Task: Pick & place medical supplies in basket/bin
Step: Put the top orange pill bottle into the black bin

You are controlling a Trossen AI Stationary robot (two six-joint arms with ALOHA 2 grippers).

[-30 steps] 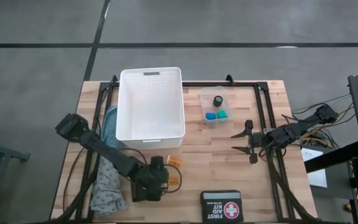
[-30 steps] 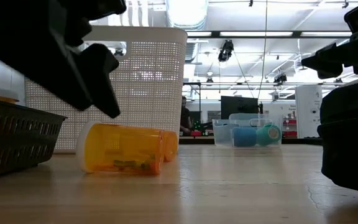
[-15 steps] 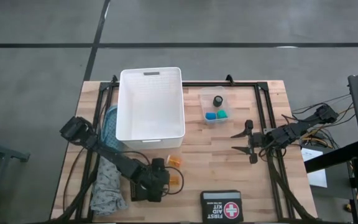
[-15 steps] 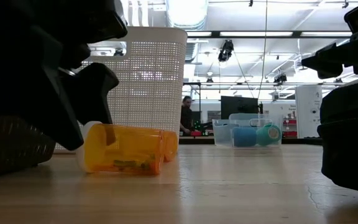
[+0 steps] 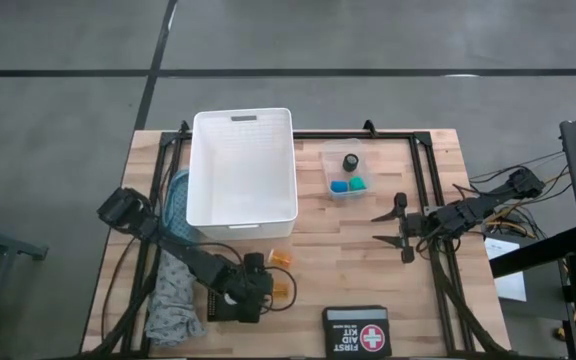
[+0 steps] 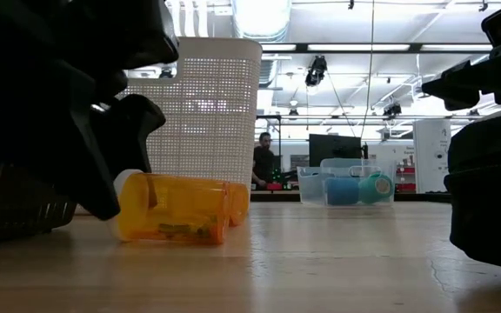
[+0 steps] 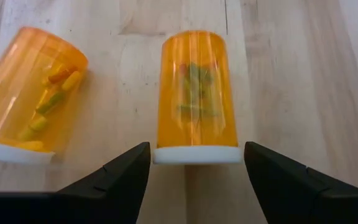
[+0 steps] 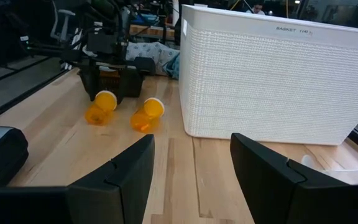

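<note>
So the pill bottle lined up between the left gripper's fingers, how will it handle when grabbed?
The pill bottle lies on its side, so a nudge would probably roll it. It looks like rigid, smooth plastic, possibly slippery. Few pills inside suggest it is light.

A: Item, high view: even overhead light, soft short shadows on the surface [image 5: 348, 230], no glare.

B: Item, low view?

A: Backlit. Ceiling strip lights at 12 o'clock blow out to white; the near arm reads as black silhouette at 9 o'clock. The orange pill bottle [image 6: 170, 207] glows translucent.

B: Item, left wrist view?

A: Bright, sharp on the bottle [image 7: 197, 93]; left tool [image 7: 197, 177] fingers dark and soft-edged at 6 o'clock.
</note>
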